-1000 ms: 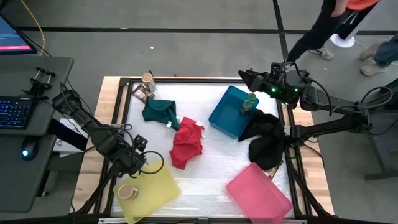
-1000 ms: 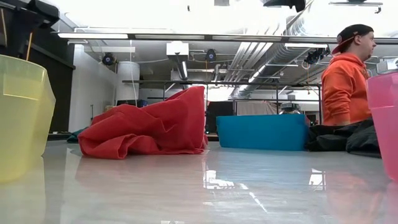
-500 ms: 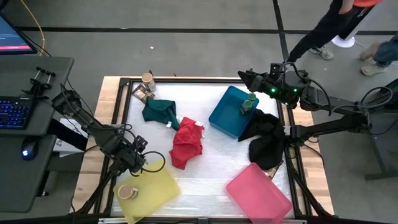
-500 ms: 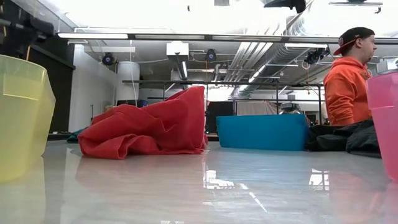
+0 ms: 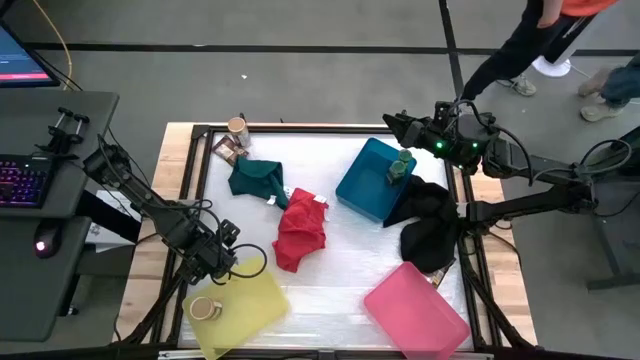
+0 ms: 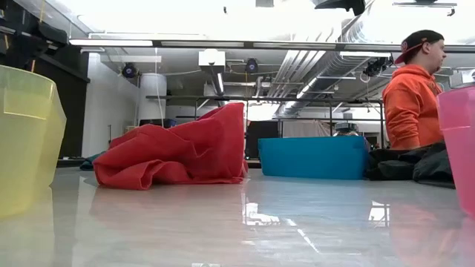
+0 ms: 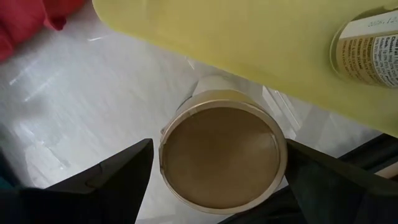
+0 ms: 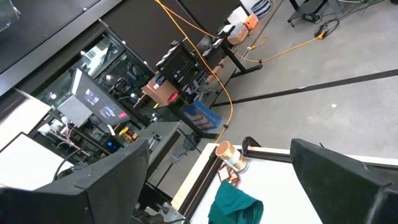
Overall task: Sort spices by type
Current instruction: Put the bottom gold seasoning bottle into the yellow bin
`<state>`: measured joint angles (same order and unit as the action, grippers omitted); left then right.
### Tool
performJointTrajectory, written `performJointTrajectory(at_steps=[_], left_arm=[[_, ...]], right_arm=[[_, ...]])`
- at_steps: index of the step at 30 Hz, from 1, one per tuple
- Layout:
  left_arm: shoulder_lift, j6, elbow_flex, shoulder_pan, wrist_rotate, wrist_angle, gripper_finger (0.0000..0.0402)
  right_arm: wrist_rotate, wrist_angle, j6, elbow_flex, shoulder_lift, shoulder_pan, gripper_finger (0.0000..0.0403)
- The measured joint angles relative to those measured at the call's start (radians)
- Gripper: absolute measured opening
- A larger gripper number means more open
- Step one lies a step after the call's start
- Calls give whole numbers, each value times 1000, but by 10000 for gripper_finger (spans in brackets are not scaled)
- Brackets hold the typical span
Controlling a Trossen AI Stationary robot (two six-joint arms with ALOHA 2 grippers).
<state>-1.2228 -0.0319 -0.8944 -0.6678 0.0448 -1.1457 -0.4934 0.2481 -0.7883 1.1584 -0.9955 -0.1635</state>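
We hold the left gripper (image 7: 214, 171) beside the yellow tray (image 5: 243, 307), fingers spread either side of a tan-lidded jar (image 7: 221, 155) without clamping it; whether it rests on the table we cannot tell. A second tan-lidded jar (image 5: 203, 309) lies in that tray, grouping the type. The right gripper (image 5: 395, 125) waits released beyond the blue tray (image 5: 362, 180), which holds a green-lidded jar (image 5: 400, 167)

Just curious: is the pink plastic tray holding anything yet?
Apparently empty: from above, the pink plastic tray shows only bare pink inside, with no jar or packet.
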Motion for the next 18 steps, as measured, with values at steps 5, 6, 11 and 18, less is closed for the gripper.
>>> performJointTrajectory(at_steps=[5, 6, 11, 18], left_arm=[[0, 0, 0, 0, 0, 23, 311], [0, 0, 0, 0, 0, 30, 301], [1, -5, -1, 0, -1, 58, 246], [1, -10, -66, 23, 81, -135, 234]], right_arm=[[0, 2, 0, 0, 0, 0, 383], [0, 3, 0, 0, 0, 0, 383], [0, 4, 0, 0, 0, 0, 383], [0, 5, 2, 0, 0, 0, 383]])
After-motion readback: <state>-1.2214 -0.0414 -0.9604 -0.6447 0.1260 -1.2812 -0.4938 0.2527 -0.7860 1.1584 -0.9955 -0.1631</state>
